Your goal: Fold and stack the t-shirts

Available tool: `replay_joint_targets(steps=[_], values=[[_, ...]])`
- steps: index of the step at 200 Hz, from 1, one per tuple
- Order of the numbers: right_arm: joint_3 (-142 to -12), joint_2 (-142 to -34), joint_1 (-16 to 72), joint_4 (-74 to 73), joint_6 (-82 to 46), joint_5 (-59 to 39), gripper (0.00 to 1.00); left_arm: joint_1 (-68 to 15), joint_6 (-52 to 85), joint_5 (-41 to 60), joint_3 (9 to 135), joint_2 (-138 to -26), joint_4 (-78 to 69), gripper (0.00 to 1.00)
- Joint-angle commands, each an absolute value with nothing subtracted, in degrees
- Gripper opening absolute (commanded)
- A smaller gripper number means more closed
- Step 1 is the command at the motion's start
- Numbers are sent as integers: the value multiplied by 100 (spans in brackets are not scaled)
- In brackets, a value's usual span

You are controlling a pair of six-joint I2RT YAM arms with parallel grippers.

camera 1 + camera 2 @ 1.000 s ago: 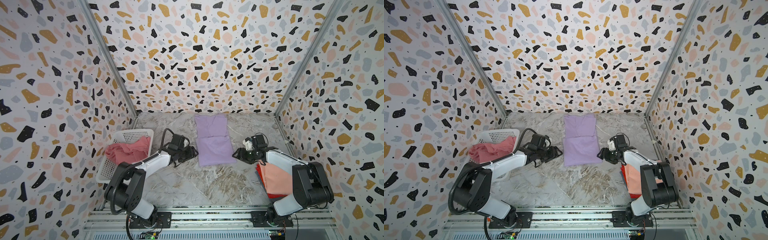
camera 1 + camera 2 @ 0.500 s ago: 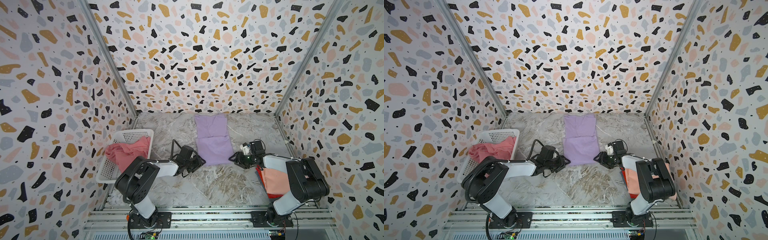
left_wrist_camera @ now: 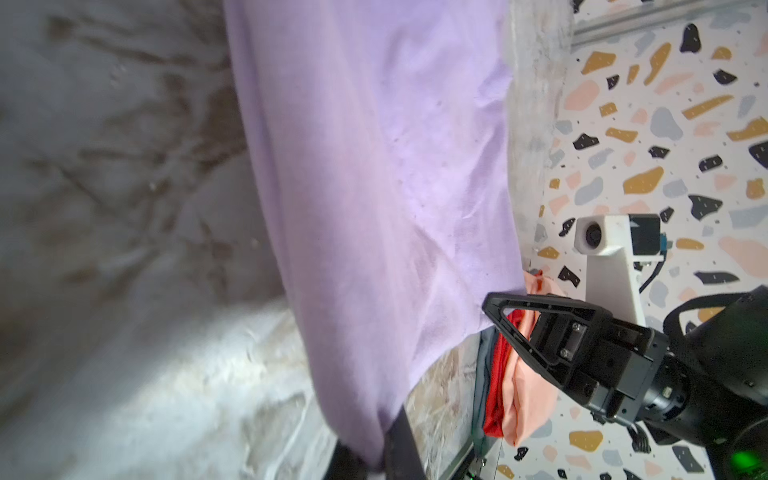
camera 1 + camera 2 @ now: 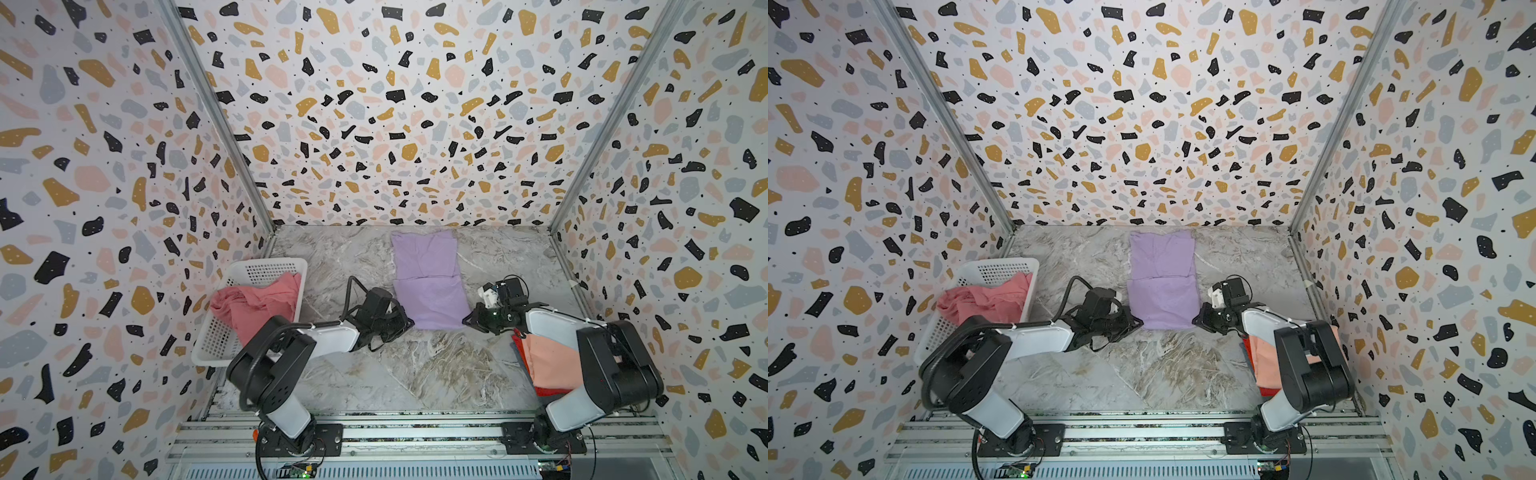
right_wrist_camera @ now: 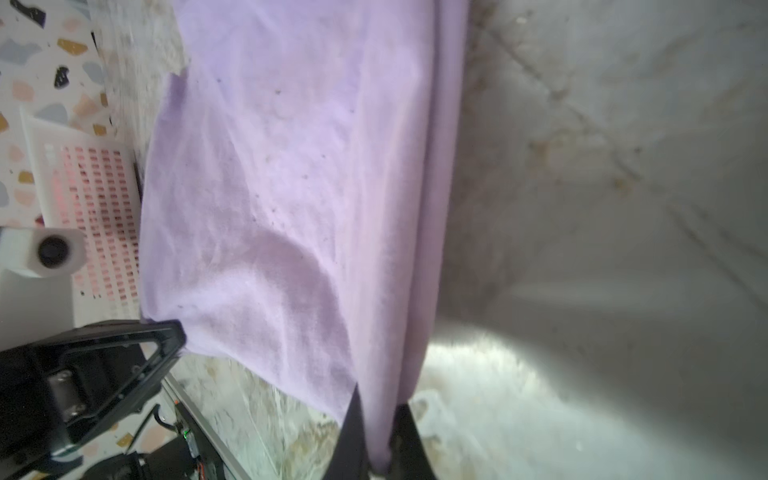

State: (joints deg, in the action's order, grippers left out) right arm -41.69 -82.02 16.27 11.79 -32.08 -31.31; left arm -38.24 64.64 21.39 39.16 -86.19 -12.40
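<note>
Both hands have moved in from the sides and closed since a second ago. The left hand [image 4: 409, 322] now pinches the near left corner of the lilac t-shirt [image 4: 428, 282], and the right hand [image 4: 465, 320] pinches its near right corner. Each wrist view shows cloth nipped between the fingers. That shirt lies lengthwise mid-counter [image 4: 415, 374], with a crease across its middle. The white basket [image 4: 266, 266] on the left holds a crumpled rose pink t-shirt [image 4: 253, 303]. On the right, a folded peach t-shirt [image 4: 548, 357] lies on a red t-shirt [image 4: 517, 338], partly under the right arm. Basket and stack have not shifted.
</note>
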Motion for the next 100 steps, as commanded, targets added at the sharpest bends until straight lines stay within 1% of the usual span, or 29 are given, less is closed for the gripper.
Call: replay_joint_targets(steps=[1,20,50,72,100], values=[[-4285,-7172,1932,2848,-2520,-2975,4,-4287,6290,2192,3632,-7756,-256,0],[-4255,-6468,2123,3614,-2526,-3018,4,-4693,6585,2069,3453,-6933,160,0],[-4296,-5672,2413,4029,-2978,-3100,4,-5067,6929,1859,3366,-6189,513,0],[-4586,-5572,2571,3931,-3156,-3016,4,-5062,6902,1767,3445,-6088,557,0],[-5046,-5904,2570,3464,-3259,-2825,4,-4828,6566,1774,3844,-6364,558,0]])
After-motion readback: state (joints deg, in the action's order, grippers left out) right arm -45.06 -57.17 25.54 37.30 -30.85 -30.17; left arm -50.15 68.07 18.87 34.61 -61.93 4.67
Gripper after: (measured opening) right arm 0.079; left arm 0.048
